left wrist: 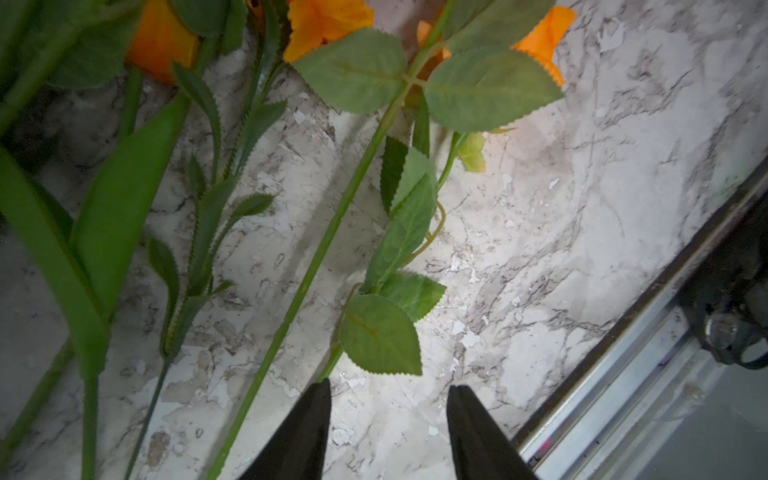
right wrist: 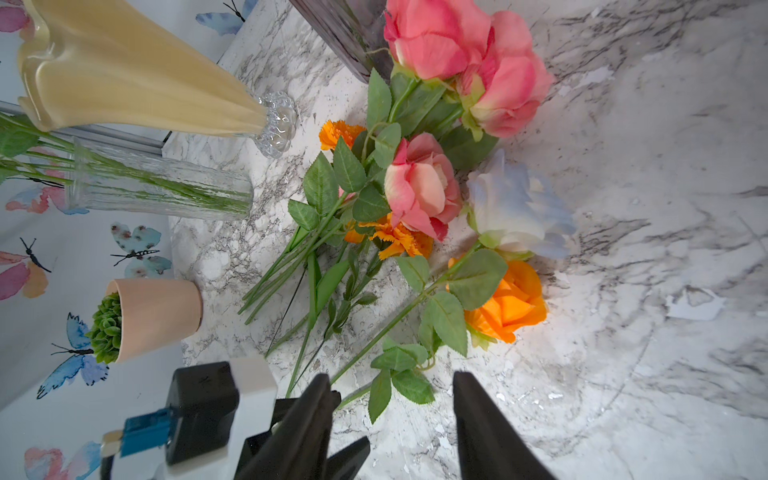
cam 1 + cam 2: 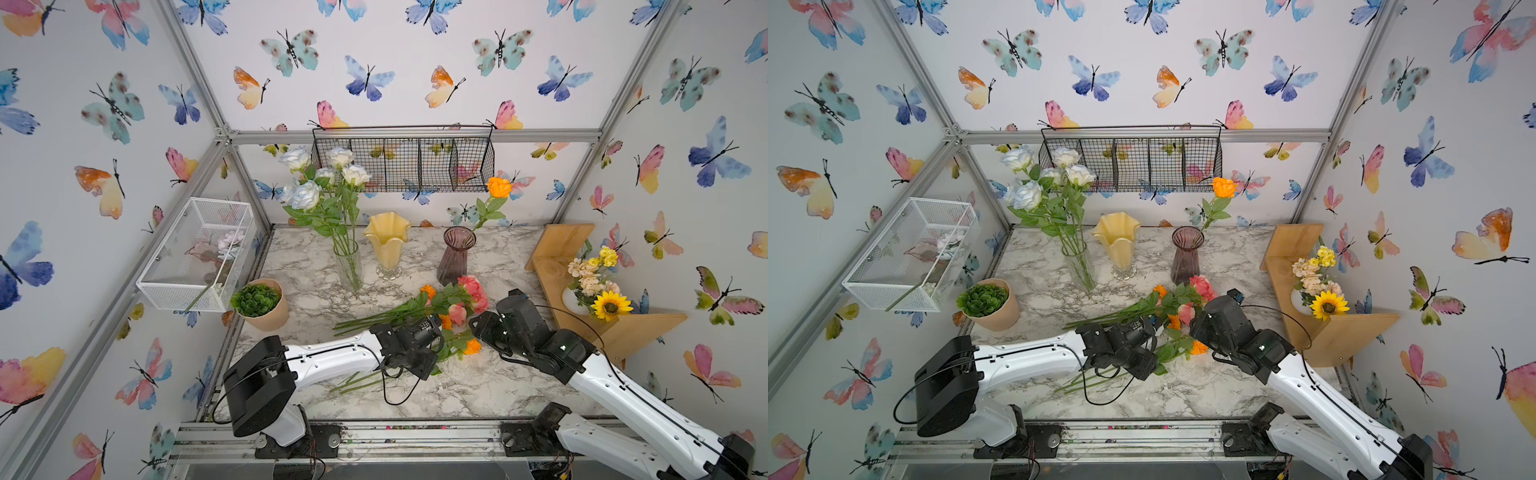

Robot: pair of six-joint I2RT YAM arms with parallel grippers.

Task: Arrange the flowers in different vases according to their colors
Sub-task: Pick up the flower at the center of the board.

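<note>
**Both end effectors open over the loose flowers**

My left end effector (image 1: 388, 386) sits low over the tabletop (image 3: 478, 386). Its fingers are partly apart with only bare marble between them, so it grips nothing. A long green rose stem (image 1: 318, 257) runs just outside one finger, and a leafy side shoot ends at that fingertip.

My right end effector (image 2: 391, 375) is likewise parted about halfway and empty, with a small spray of leaves lying just ahead of its tips.

Both hover over the loose flowers (image 3: 446, 299). These lie flat in a heap at the middle of the tabletop, heads toward the right edge and stems fanned toward the left edge. The heap contains:
- pink roses (image 2: 436, 41), lying close against the foot of the purple vase (image 3: 455, 257)
- orange marigolds (image 2: 399, 243)
- one pale-blue rose (image 2: 511, 203)
- an orange rose (image 2: 509, 303), just beside the pale-blue one

Three vases stand upright in a row toward the far edge. The clear glass vase (image 3: 348, 266), nearest the left edge, holds white and pale-blue roses (image 3: 305, 194). The yellow vase (image 3: 387, 243) stands in the middle. The purple vase, nearest the right edge, holds a single orange rose (image 3: 499, 187) that leans toward that edge.

A potted succulent (image 3: 259, 303) stands at the left edge.
</note>
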